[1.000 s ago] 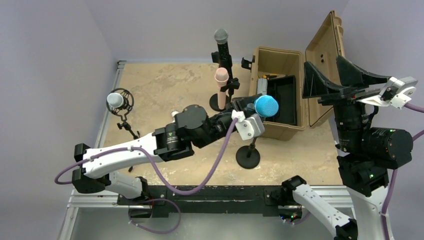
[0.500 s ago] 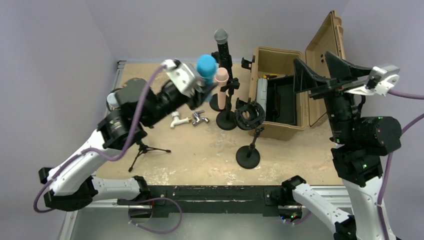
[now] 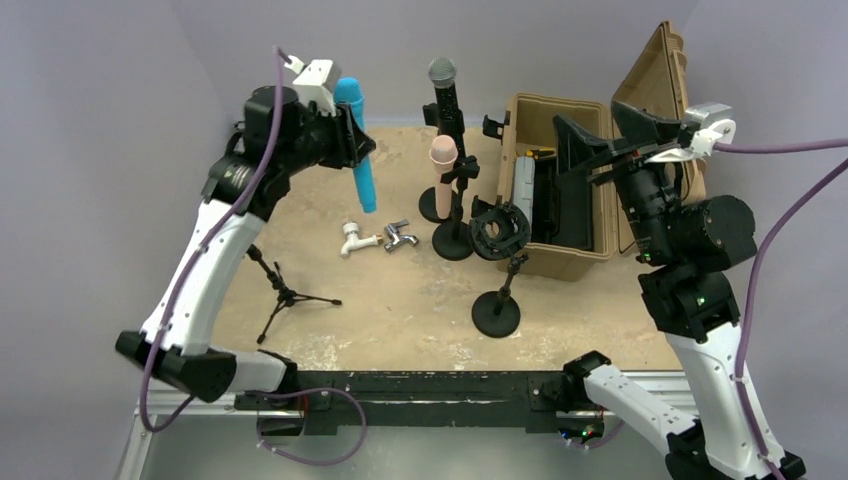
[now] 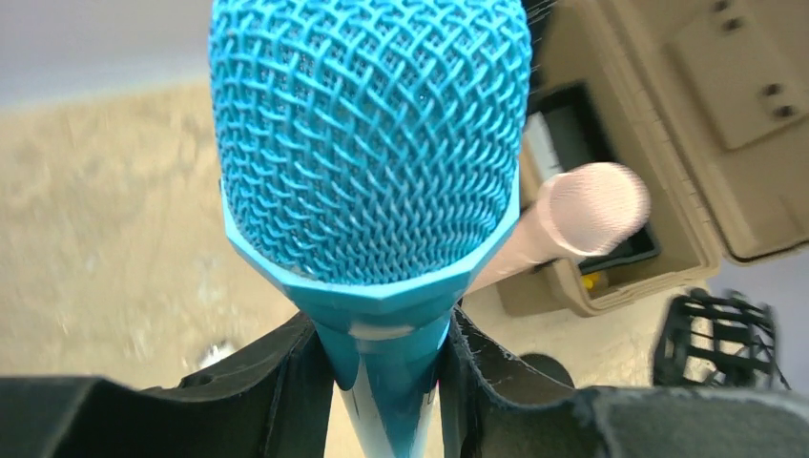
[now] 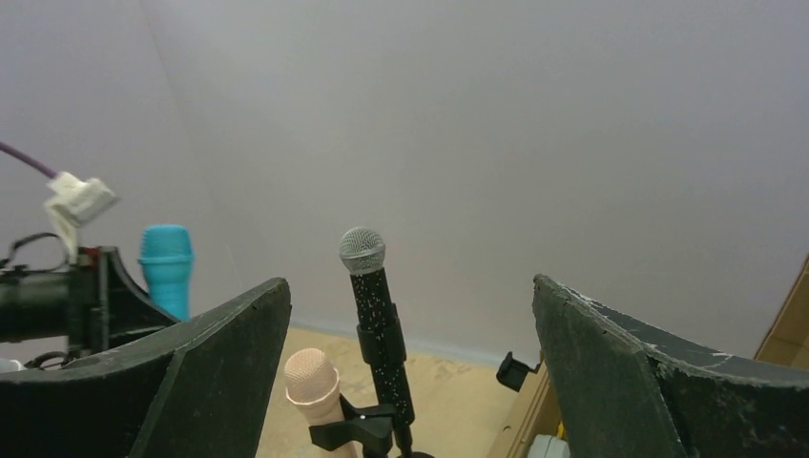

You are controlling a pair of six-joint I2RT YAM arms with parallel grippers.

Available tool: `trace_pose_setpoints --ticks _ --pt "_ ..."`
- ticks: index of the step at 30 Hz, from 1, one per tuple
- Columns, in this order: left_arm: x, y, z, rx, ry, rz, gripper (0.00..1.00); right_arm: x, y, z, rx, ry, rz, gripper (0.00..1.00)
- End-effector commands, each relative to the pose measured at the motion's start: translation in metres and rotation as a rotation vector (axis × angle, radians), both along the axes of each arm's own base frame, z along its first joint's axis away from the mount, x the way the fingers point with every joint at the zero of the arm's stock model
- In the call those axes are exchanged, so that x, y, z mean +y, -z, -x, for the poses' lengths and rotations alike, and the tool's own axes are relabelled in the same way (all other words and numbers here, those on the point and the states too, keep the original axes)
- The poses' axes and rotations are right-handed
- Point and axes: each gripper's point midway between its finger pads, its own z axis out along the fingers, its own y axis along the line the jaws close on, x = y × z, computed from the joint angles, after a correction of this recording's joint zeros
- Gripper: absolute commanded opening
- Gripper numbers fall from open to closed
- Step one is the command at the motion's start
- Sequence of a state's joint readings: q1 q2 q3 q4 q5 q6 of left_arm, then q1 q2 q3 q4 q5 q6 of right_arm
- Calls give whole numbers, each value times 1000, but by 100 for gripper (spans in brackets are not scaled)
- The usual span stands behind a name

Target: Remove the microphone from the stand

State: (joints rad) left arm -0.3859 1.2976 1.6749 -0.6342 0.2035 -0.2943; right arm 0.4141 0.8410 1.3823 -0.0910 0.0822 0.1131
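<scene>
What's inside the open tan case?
The tan case holds a black tray, a grey item at its left edge and a small yellow piece at the back. The right gripper covers part of the interior.

Left gripper [image 3: 345,135] is way up by the back-left corner, clamped on the blue microphone [image 3: 358,165], which hangs nearly upright, head on top, well apart from the shock-mount stand [image 3: 498,270] mid-table. Right gripper [image 3: 585,115] hovers spread wide over the open tan case [image 3: 570,255].
</scene>
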Motion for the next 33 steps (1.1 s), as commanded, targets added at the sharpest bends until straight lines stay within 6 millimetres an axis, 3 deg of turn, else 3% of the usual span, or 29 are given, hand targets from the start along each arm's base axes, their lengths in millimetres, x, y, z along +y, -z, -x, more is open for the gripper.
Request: trace_pose_setpoints --ticks 1,5,11,16,27,30,33 --pt "11 35 -22 225 -158 23 0 6 -1 -2 -6 -23 -2 96" --pt "27 88 -54 399 -326 -106 0 4 -5 1 -6 -18 2 95" --pt "43 151 -97 511 -492 -269 0 -8 -3 6 -10 35 10 96" --pt "45 175 -125 529 -562 -314 0 -4 1 3 2 17 23 96" --pt "36 209 -147 562 -582 -351 0 -1 5 -1 16 15 33 96" --pt "36 216 -137 588 -585 -372 0 0 7 -4 22 16 36 96" --pt "30 222 -111 600 -557 -380 0 -1 7 -4 26 23 34 96"
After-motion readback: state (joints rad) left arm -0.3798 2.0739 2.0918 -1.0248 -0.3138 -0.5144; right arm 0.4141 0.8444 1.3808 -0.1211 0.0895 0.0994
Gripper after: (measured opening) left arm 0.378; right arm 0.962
